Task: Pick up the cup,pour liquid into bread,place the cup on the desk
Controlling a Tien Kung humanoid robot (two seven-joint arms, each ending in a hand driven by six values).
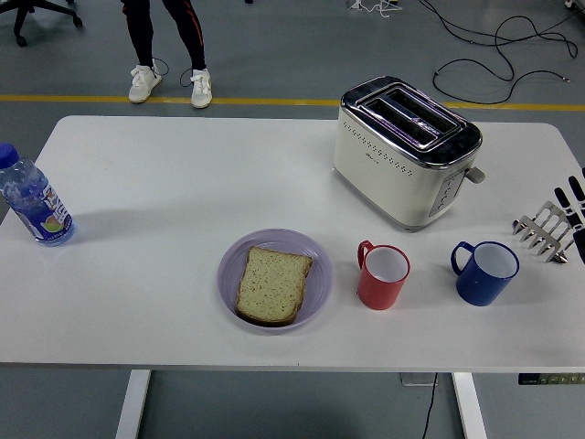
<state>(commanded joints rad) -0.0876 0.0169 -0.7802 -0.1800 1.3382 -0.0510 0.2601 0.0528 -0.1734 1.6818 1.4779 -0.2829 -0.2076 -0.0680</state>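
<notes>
A red cup (383,275) stands upright near the table's front, its handle turned to the left. A blue cup (485,272) stands to its right, handle also on the left. A slice of bread (272,284) lies on a lilac plate (228,261) left of the red cup. My right hand (574,208) shows only as black fingertips at the right edge, spread and holding nothing, over the metal rack and right of the blue cup. My left hand is out of view.
A cream toaster (405,150) stands behind the cups. A metal toast rack (544,230) sits at the right edge. A water bottle (33,200) stands at the far left. A person's legs (169,46) are beyond the table's far side.
</notes>
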